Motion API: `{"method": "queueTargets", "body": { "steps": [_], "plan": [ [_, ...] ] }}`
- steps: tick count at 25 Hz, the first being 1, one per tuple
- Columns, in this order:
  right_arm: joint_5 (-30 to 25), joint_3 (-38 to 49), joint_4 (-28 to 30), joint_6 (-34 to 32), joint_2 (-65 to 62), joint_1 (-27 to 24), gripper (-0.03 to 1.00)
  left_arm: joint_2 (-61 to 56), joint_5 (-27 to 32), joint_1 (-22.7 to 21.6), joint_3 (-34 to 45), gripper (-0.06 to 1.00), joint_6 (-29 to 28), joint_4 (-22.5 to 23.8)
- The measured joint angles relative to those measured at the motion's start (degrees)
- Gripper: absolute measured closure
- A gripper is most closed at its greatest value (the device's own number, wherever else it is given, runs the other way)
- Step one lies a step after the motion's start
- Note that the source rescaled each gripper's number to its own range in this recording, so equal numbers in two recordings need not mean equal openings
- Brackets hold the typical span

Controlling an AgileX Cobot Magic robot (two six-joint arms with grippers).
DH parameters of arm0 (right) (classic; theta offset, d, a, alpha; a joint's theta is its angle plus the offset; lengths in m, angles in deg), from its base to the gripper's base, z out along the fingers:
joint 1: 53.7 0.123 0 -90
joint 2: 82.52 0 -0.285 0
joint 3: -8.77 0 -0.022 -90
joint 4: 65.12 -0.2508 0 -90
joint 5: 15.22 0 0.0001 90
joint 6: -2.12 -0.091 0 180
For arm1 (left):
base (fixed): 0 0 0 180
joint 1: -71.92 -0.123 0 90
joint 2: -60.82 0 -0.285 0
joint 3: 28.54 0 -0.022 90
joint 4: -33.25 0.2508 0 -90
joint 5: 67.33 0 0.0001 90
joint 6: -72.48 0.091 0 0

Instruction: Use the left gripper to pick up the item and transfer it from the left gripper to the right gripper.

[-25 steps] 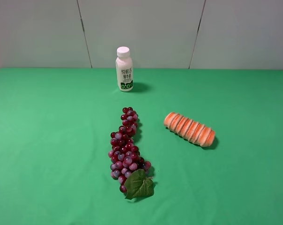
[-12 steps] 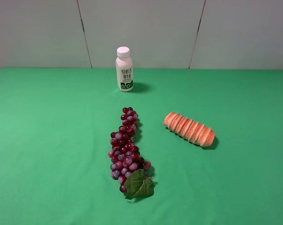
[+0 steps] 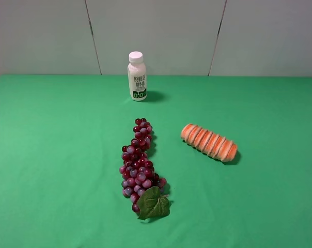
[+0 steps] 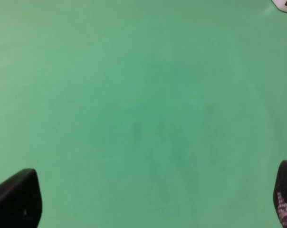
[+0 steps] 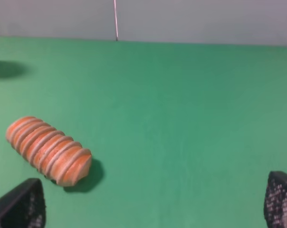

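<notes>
The orange-and-cream ribbed bread loaf [image 3: 208, 142] lies on the green table, right of centre, angled toward the front right. It also shows in the right wrist view [image 5: 48, 149]. Neither arm shows in the exterior high view. My left gripper [image 4: 148, 202] is open over bare green cloth, its black fingertips [image 4: 17, 198] wide apart and nothing between them. My right gripper [image 5: 155, 204] is open too, its fingertips [image 5: 281, 198] wide apart, with the loaf ahead of it and off to one side.
A dark red grape bunch [image 3: 139, 165] with a green leaf [image 3: 154, 203] lies at the table's centre. A white bottle [image 3: 137, 76] stands at the back, its base edging into the left wrist view [image 4: 285, 4]. A grey panelled wall [image 3: 156, 36] closes the back.
</notes>
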Motion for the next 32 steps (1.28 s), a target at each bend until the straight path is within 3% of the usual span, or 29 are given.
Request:
{"method": "queueTargets", "body": {
  "steps": [32],
  "plan": [
    [0.04,0.0,-0.13,0.0,0.0,0.0,-0.03,0.0,0.0,0.0,0.0,-0.03,0.0,0.0]
  ]
}}
